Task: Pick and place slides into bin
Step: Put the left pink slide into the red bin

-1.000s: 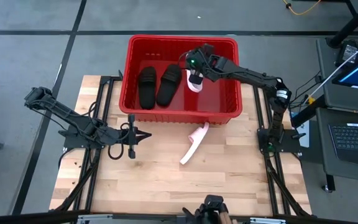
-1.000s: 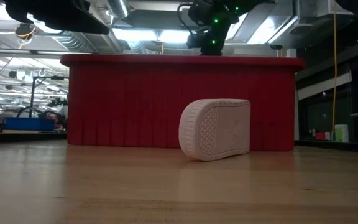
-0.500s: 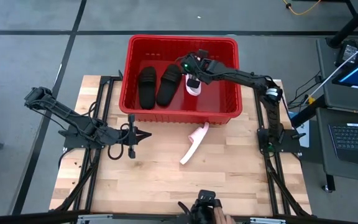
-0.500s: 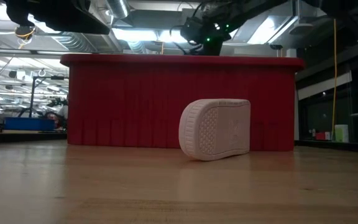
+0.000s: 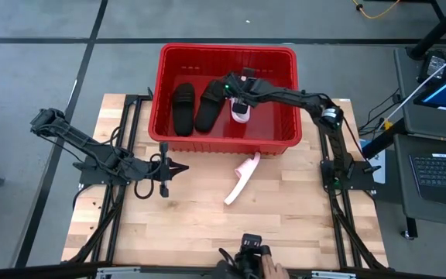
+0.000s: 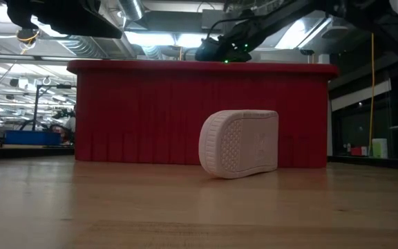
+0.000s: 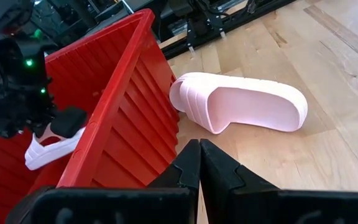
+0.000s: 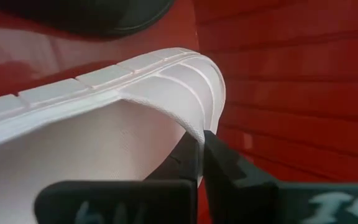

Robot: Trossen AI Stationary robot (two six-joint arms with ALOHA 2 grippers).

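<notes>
We see the red bin (image 5: 227,54) standing at the far edge of the wooden table (image 5: 200,232). Two black slides (image 5: 196,107) lie side by side on the bin floor, toward its left half.

The right gripper (image 5: 238,97) reaches into the bin from the right, just beside the black pair. Its fingers (image 8: 219,168) are clenched on the strap edge of a white slide (image 5: 241,111), as the right wrist view shows: the pale ribbed strap (image 8: 166,78) sits directly between the dark finger tips, with the red bin wall behind it. From above, this white slide sits inside the bin, to the right of the black pair.

A pink slide (image 5: 240,177) lies on the table outside the bin, near the bin's front wall. In the low view it stands on its side with the patterned sole (image 6: 239,144) facing the camera.

The left gripper (image 5: 178,168) waits over the table, left of the pink slide and apart from it. Its fingers (image 7: 188,165) are pressed together and hold nothing.
</notes>
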